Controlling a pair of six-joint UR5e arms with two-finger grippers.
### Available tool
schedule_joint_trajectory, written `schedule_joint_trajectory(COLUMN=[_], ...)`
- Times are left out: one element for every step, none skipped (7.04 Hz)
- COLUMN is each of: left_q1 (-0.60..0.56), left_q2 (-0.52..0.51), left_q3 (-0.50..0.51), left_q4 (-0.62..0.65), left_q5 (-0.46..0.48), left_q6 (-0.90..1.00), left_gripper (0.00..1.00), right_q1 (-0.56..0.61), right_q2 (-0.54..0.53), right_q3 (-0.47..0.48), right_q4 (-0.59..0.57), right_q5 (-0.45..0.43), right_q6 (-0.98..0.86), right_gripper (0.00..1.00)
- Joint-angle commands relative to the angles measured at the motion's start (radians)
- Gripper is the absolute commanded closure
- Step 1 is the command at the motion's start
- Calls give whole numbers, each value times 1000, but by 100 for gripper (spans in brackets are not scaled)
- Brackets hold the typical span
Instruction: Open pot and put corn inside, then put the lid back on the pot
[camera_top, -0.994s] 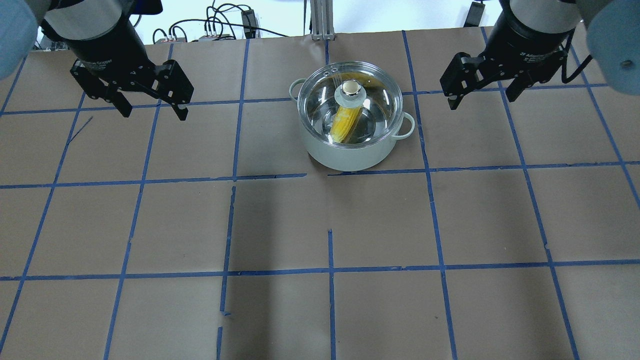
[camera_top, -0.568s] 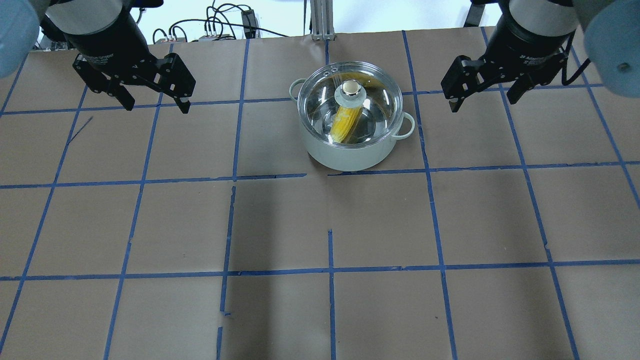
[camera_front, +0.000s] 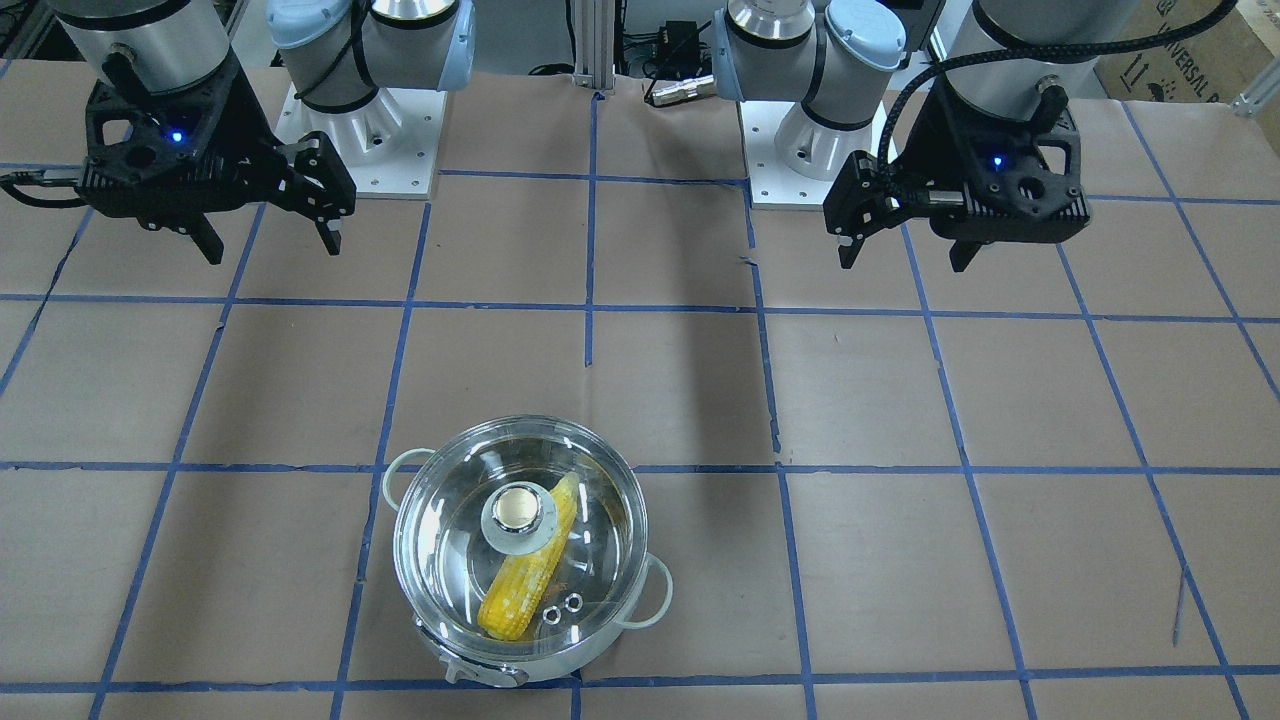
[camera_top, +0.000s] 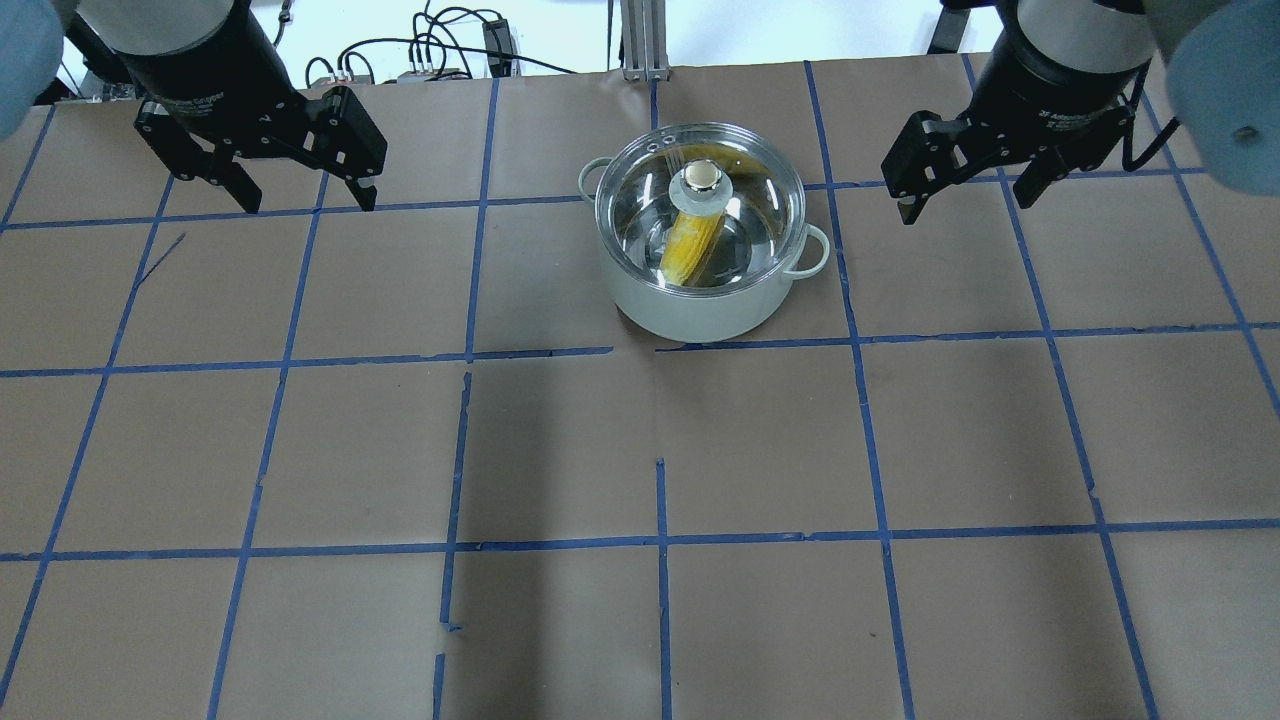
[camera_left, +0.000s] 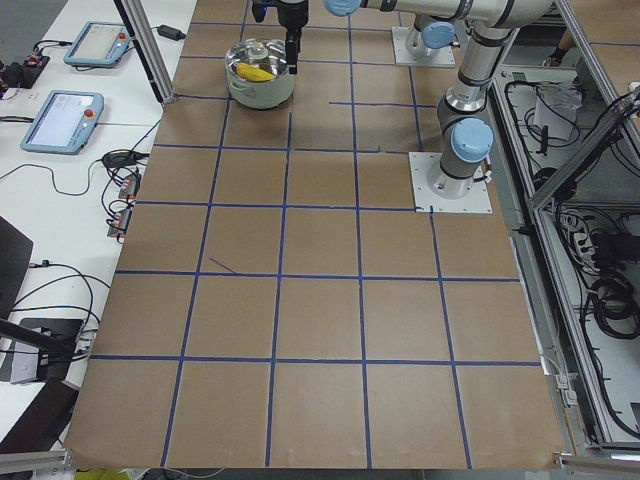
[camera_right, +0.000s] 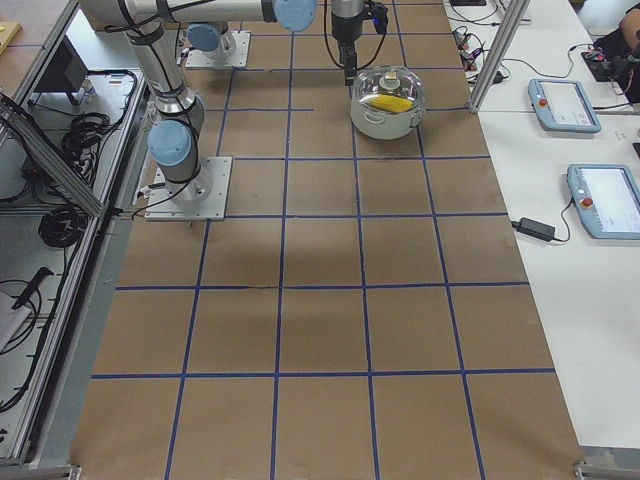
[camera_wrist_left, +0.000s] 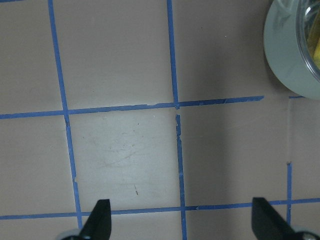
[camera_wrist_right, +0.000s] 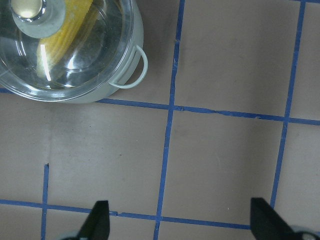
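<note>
The steel pot (camera_top: 690, 310) stands at the far middle of the table, with its glass lid (camera_top: 750, 195) seated on it. The yellow corn (camera_top: 690, 250) lies inside, seen through the glass under the knob (camera_top: 700, 177). The same shows in the front view: pot (camera_front: 655, 592), lid (camera_front: 445, 540), corn (camera_front: 520, 590). My left gripper (camera_top: 305, 200) is open and empty, well left of the pot. My right gripper (camera_top: 965, 200) is open and empty, to the pot's right. The left wrist view shows the pot's wall (camera_wrist_left: 287, 65), part of the lid and a bit of the corn; the right wrist view shows pot (camera_wrist_right: 100, 92) and corn (camera_wrist_right: 62, 37).
The table is brown paper with a blue tape grid (camera_top: 660, 540). Cables and a metal post (camera_top: 640, 40) sit past the far edge. The arm base plates (camera_front: 360, 130) are bolted at the robot's side. Touch panels (camera_right: 605, 200) lie on a side table.
My left gripper has shifted a little toward the far edge of the table, still open. My right gripper has barely moved. Pot, lid and corn are unchanged.
</note>
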Motion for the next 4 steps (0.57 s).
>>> schedule_joint_trajectory(left_q1=[-1,-1,-1,-1], left_q2=[1,-1,-2,-1], left_q3=[5,12,16,14], left_q4=[-16,-19,-23,-25], left_q5=[4,4,5,5], left_q6=[-4,-1,0,20], left_gripper=[0,0,0,0], right_q1=[0,0,0,0], right_q2=[6,-2,-7,-2], right_q3=[0,0,0,0], right_q4=[-1,0,2,2], right_q5=[0,0,0,-1], right_q6=[1,1,0,0], right_gripper=[0,0,0,0])
